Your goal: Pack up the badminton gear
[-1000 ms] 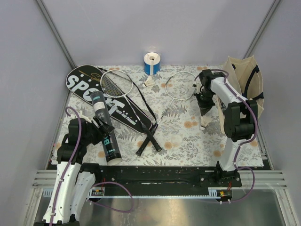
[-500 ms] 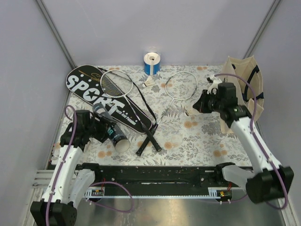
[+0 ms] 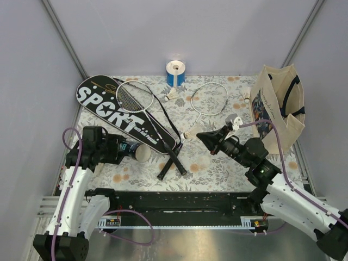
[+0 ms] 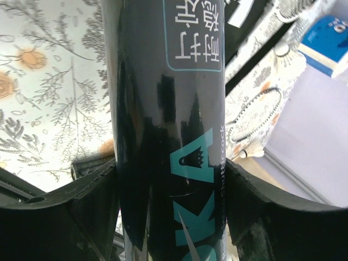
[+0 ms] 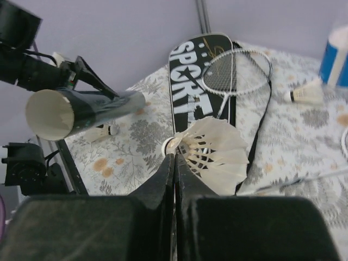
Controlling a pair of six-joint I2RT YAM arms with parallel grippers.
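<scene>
Tube [image 3: 132,150] sits clamped in the left gripper [image 3: 115,150] at the overhead view's lower left, while the right gripper [image 3: 203,136] pinches a shuttlecock [image 3: 191,134] at centre. Left wrist view: tube fills the middle, squeezed between both jaws. Right wrist view: shuttlecock mid-frame, nipped at its feathered end.

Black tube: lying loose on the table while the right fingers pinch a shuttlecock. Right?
No: the black tube is not loose. The left wrist view shows the left fingers gripping it on both sides. The right fingers do pinch a shuttlecock.
</scene>
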